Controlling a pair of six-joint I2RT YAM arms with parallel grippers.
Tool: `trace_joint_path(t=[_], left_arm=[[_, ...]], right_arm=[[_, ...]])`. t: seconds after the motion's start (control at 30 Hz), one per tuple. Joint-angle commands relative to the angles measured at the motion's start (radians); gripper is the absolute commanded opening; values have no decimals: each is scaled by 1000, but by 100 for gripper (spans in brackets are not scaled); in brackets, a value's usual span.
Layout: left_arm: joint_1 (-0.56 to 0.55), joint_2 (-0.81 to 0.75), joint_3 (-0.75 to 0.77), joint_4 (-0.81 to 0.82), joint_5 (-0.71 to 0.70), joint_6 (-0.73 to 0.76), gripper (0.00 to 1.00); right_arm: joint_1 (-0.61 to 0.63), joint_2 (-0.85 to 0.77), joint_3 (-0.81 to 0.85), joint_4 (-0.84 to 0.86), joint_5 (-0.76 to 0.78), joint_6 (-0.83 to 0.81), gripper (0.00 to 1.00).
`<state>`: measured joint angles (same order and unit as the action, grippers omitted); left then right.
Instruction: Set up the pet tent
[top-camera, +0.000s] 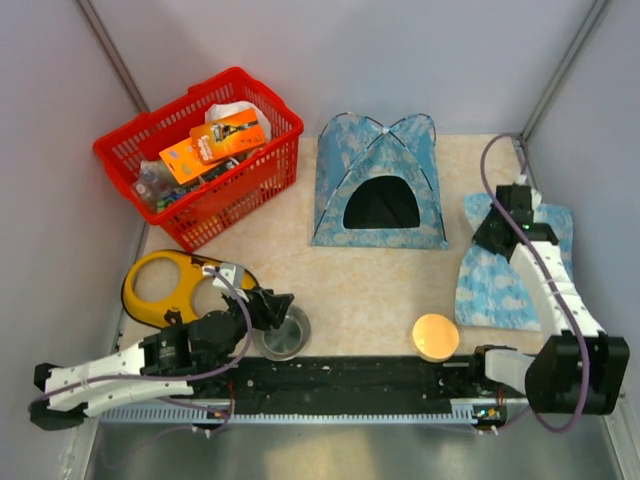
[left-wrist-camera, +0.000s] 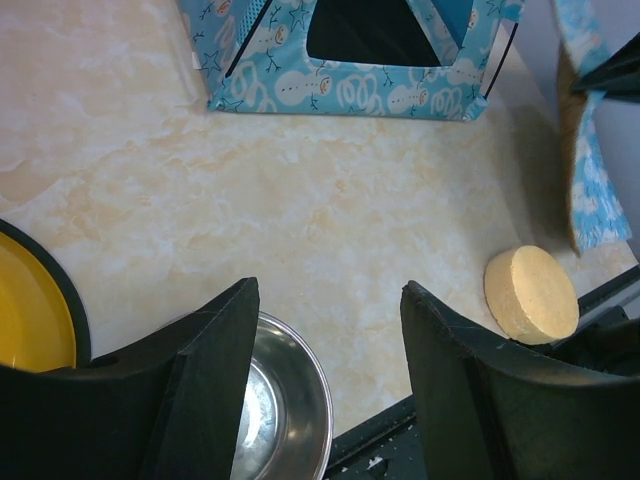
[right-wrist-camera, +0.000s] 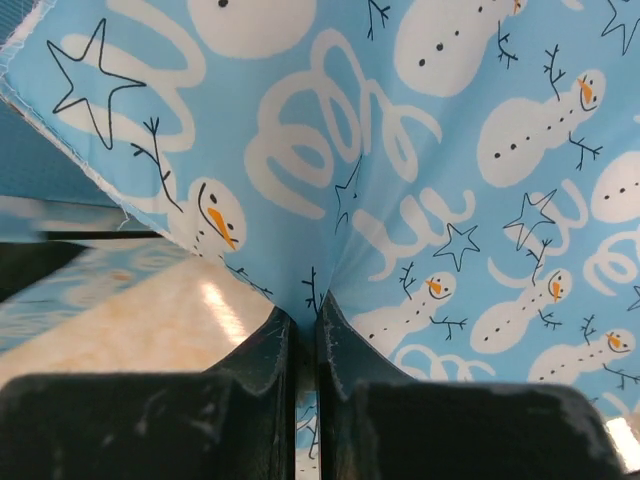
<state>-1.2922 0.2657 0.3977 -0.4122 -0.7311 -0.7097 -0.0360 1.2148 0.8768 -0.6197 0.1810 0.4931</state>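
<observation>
The pet tent stands upright at the back centre of the worktop, doorway facing the arms, just beside a red basket. Right gripper: pressed together, pinching a fold of the blue snowman-print mat near the right wall. Left gripper: spread, above a steel bowl.

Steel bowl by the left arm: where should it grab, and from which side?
Probably the rim, from straight above, with one finger inside and one outside. The steel bowl sits upright with its mouth up and a thin edge, so the rim looks like the only part narrow enough to pinch. The left gripper hangs open right over it.
</observation>
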Motion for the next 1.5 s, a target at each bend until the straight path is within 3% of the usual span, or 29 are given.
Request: trace_joint_path(t=[0.0, 0.3, 0.57, 0.73, 0.93, 1.17, 1.47], left_arm=[[-2, 30, 18, 62, 22, -2, 64], [-2, 98, 41, 156, 74, 67, 64], [-2, 230, 78, 344, 212, 203, 70], [-2, 404, 167, 466, 257, 274, 75], [-2, 592, 273, 625, 251, 348, 81], [-1, 685, 314, 743, 207, 366, 91], [57, 785, 322, 679, 191, 242, 95]], right_arm=[[-13, -165, 189, -110, -73, 71, 0], [-12, -302, 314, -173, -294, 180, 0], [30, -495, 197, -85, -432, 441, 0], [215, -474, 142, 58, -433, 467, 0], [528, -387, 129, 147, -226, 452, 0], [680, -308, 57, 314, -141, 518, 0], [844, -175, 76, 460, -94, 542, 0]])
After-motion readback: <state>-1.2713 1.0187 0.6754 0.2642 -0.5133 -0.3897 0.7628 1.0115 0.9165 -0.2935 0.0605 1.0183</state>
